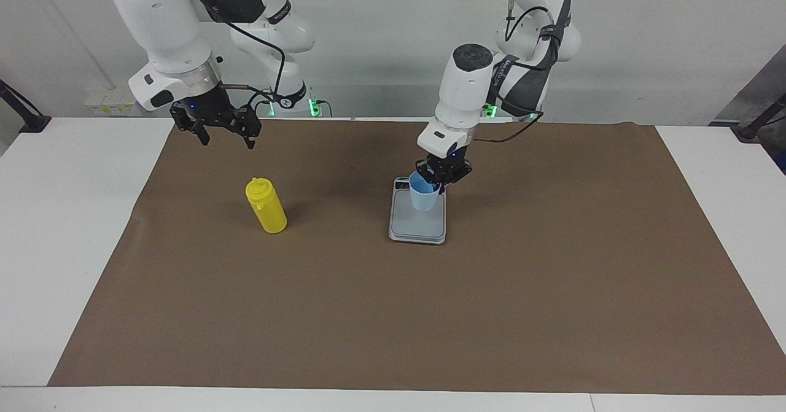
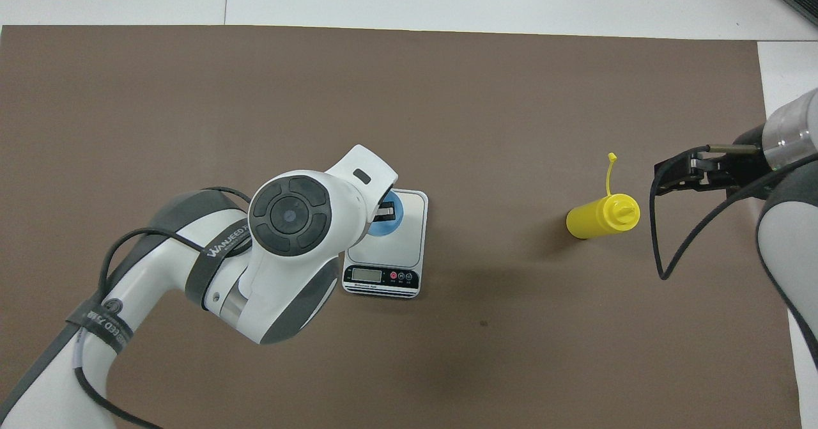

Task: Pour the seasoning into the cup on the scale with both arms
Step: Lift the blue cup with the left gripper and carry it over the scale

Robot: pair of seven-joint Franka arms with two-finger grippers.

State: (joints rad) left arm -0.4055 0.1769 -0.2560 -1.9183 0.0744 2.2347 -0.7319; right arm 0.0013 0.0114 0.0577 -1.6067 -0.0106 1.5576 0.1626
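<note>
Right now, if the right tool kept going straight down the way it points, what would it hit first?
Most likely the yellow squeeze bottle. The open right tool points down and hangs high above the yellow squeeze bottle. Depth is hard to judge, so treat the gap from the bottle as uncertain.

Cup (image 1: 424,197) over scale (image 1: 417,225)

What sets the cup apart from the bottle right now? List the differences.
1. The cup is light blue and translucent; the bottle is solid yellow.
2. The cup is shorter and open-topped; the bottle is taller, with a nozzle cap and strap.
3. The cup is over the scale, gripped at its rim by the left gripper; the bottle stands alone on the brown mat, the open right gripper apart from it.

Both are upright.
</note>
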